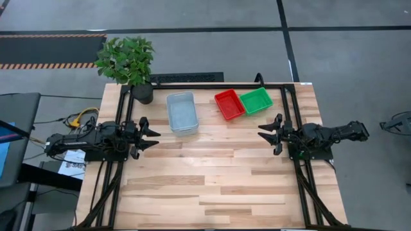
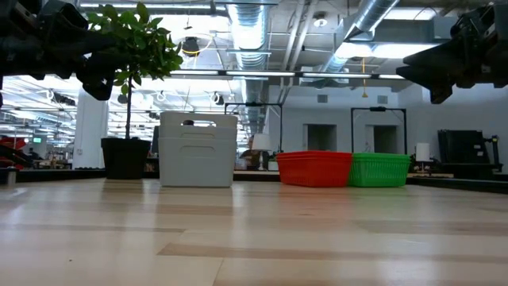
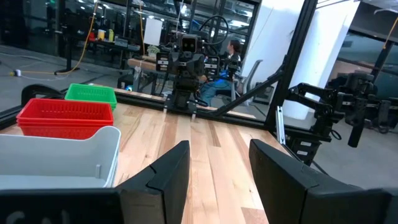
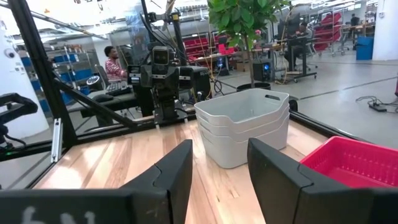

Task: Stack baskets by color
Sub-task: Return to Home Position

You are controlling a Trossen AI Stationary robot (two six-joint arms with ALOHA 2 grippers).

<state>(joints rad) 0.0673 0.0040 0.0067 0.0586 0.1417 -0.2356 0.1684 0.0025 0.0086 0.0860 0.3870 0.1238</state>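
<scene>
A stack of pale grey-blue baskets (image 1: 182,113) rests on its base at the far middle of the table (image 1: 212,192); the right wrist view shows three nested (image 4: 245,124). To its right a red basket stack (image 1: 229,104) and a green one (image 1: 256,100) stand side by side, also seen low (image 2: 315,168) (image 2: 379,169). My left gripper (image 1: 156,135) hangs open at the table's left edge, above the wood. My right gripper (image 1: 261,134) hangs open at the right edge. Both point level toward the middle, with nothing between their fingers (image 3: 214,168) (image 4: 221,165).
A potted green plant (image 1: 128,61) stands at the far left corner. A black frame (image 1: 212,85) runs along the far edge and down both sides. The near half of the table is bare wood. A person sits in the room beyond (image 4: 113,62).
</scene>
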